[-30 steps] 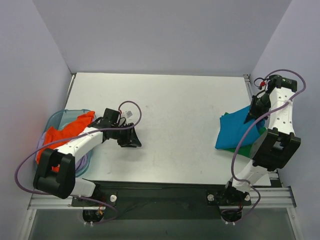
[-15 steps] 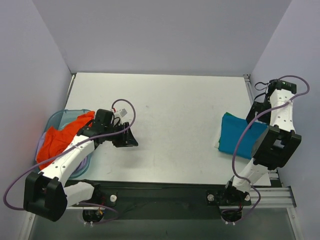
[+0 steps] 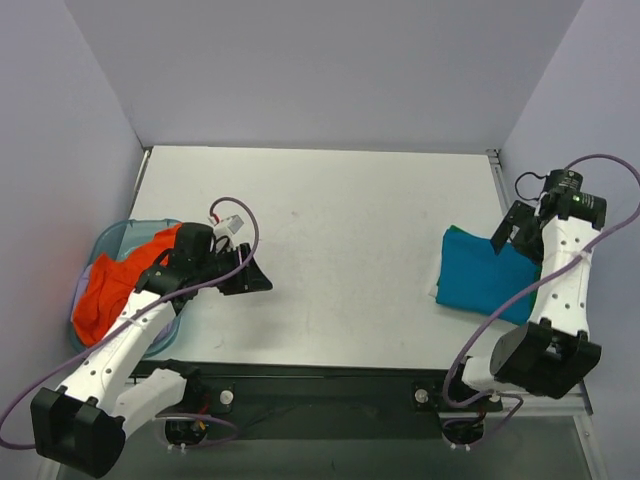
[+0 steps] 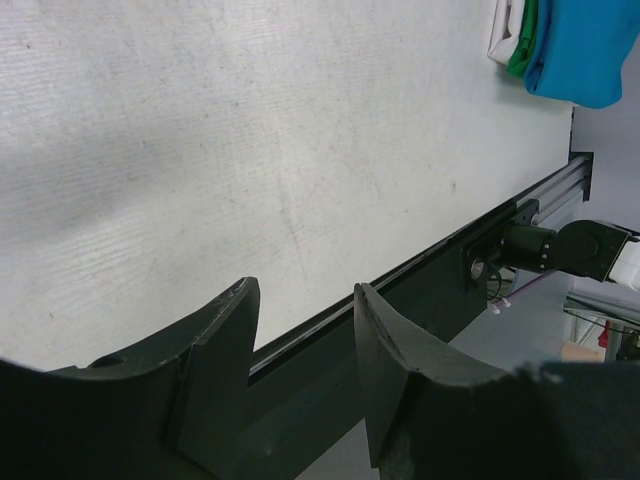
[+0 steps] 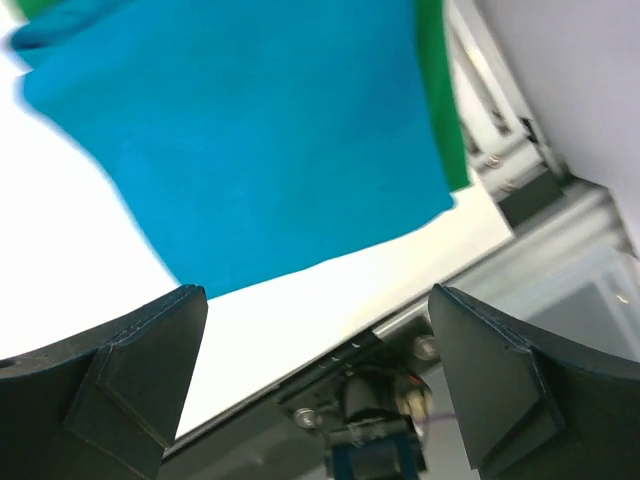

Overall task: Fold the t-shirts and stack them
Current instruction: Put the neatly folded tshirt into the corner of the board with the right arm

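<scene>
Three layers show in the stack at the right edge of the tabletop (image 3: 350, 220): a teal t-shirt (image 3: 485, 280) on top, a green t-shirt (image 5: 440, 100) under it, and a white garment (image 4: 503, 30) at the bottom. An orange t-shirt (image 3: 125, 285) lies crumpled in a blue basket (image 3: 110, 235) at the left edge, unfolded.

The right gripper (image 3: 510, 232) hangs over the stack, jaws spread wide and empty. The left gripper (image 3: 250, 275) is raised just beside the basket, facing the right edge, jaws partly open with nothing between them.

Assessment: the step in hand is probably fetching the orange t-shirt. To do this well, the left gripper should turn to the basket, pinch one layer near the collar or a shoulder rather than a bunch, and lift until the cloth clears the rim. It should spread the t-shirt flat at mid-tabletop before folding. The right gripper should keep off the stack so it is not dragged askew.
</scene>
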Robot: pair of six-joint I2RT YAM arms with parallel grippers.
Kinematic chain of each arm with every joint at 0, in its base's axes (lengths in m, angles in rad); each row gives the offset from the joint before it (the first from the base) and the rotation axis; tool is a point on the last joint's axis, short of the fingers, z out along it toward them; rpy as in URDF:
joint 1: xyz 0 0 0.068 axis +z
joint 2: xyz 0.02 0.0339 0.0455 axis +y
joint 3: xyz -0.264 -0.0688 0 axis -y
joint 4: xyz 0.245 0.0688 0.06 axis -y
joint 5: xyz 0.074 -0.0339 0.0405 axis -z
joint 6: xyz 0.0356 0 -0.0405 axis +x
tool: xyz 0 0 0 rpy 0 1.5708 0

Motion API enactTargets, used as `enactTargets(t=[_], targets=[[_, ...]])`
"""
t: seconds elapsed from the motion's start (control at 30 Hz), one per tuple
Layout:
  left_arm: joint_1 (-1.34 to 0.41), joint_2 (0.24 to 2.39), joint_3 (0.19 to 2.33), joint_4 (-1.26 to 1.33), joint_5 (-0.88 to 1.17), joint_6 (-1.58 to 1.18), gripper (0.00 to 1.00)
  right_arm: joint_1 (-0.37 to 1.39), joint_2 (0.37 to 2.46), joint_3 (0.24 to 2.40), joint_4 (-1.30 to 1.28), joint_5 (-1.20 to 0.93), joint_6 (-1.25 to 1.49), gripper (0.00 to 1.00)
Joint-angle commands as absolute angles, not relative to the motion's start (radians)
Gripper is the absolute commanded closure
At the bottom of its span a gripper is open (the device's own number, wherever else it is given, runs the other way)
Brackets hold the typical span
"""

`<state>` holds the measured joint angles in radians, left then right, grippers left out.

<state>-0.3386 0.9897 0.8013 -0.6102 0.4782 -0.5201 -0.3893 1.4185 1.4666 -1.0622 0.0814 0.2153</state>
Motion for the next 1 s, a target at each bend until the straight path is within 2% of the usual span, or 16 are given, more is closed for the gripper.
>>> enactTargets(t=[0.0, 0.13, 0.27, 0.43, 0.73, 0.97], targets=[[-0.337, 0.943, 0.827, -0.601, 0.437, -0.538, 0.47, -0.362, 1.278, 1.399, -1.023, -0.073, 0.235, 0.0], [-0.337, 0.907, 0.831, -0.618, 0.385, -0.549, 0.47, -0.279, 1.111, 1.266, -0.898, -0.195, 0.256, 0.0], [-0.336, 0.864, 0.847, -0.65, 0.333, -0.56, 0.47, -0.117, 0.922, 1.086, -0.772, -0.248, 0.307, 0.0], [-0.336, 0.796, 0.862, -0.699, 0.244, -0.575, 0.47, 0.02, 0.806, 0.89, -0.652, -0.273, 0.423, 0.0], [-0.336, 0.684, 0.844, -0.758, 0.127, -0.629, 0.47, 0.257, 0.752, 0.747, -0.558, -0.167, 0.502, 0.0], [-0.336, 0.655, 0.825, -0.768, 0.124, -0.632, 0.46, 0.298, 0.767, 0.755, -0.557, -0.16, 0.469, 0.0]])
